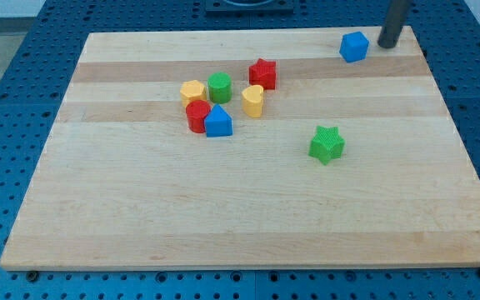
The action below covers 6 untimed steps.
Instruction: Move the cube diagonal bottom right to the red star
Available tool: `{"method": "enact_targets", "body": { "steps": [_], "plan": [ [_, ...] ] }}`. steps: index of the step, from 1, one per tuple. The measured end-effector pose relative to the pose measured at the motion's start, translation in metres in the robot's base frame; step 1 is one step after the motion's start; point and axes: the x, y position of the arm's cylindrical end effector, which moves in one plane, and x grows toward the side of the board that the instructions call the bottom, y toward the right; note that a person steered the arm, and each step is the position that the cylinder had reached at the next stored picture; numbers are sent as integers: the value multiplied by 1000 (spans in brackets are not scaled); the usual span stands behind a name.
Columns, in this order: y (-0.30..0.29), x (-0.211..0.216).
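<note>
Now my tip sits just right of blue cube, holding nothing; red star w/ cluster at left, no writing visible.

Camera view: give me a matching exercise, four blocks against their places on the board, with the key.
Blocks:
1. blue cube
2. green star
3. red star
4. yellow hexagon

Places:
A. left end of the cluster
B. alone, right of centre
C. top right, just left of my tip
D. top right of the cluster

Pairs: 1-C, 2-B, 3-D, 4-A
</note>
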Motion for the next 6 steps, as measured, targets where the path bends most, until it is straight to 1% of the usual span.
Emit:
{"method": "enact_targets", "body": {
  "steps": [1,3,5,6],
  "plan": [
    [-39,3],
    [-71,58],
    [-121,103],
    [-131,119]
  ]
}}
